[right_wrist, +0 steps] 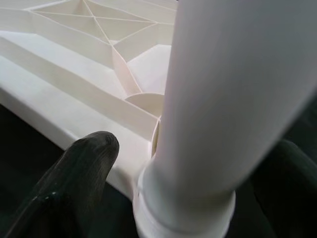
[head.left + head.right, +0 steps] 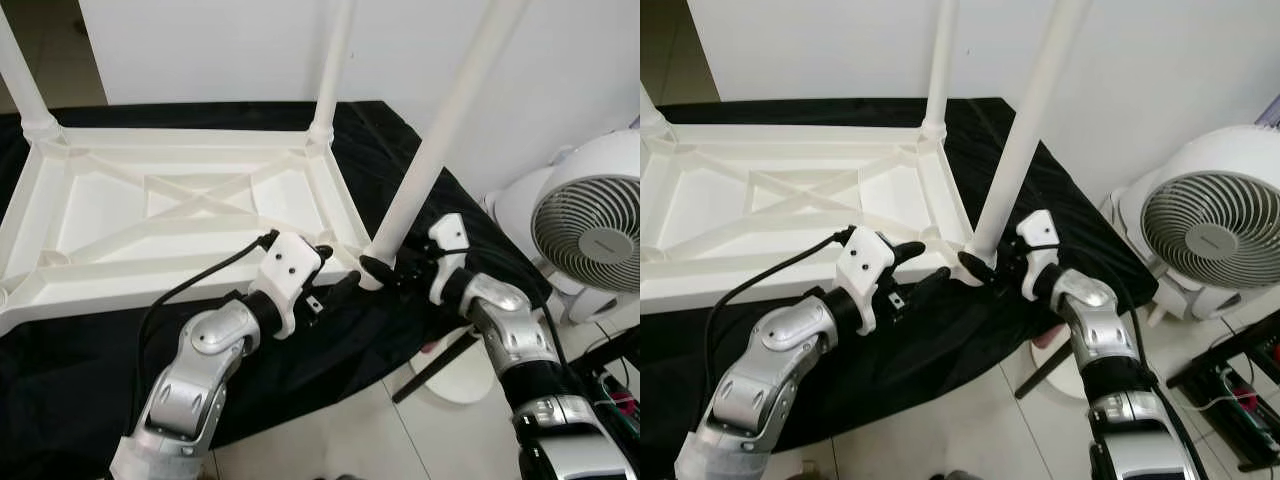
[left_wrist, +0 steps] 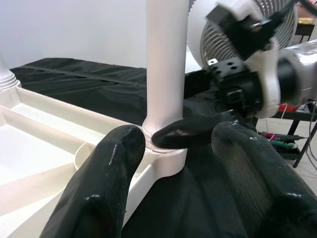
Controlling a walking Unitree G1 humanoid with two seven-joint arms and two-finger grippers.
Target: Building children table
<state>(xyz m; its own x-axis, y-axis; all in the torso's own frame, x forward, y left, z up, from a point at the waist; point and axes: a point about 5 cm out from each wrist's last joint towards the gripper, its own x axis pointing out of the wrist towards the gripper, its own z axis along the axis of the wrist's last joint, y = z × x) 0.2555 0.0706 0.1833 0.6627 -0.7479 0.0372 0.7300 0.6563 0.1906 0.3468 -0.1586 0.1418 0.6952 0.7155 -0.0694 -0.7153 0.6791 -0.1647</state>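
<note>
From my head, the white table top (image 2: 180, 215) lies upside down on a black cloth (image 2: 330, 340), a fan (image 2: 590, 225) beyond its corner. The leg (image 2: 440, 130) stands in that corner's socket; my right gripper (image 2: 385, 270) is open around its base.

My left wrist shows my left gripper (image 3: 171, 183) spread wide just short of the socket, holding nothing.

My right wrist shows fingers (image 1: 81, 163) either side of the leg. It looks like light, stiff, smooth plastic; gripping low should stop slipping.
</note>
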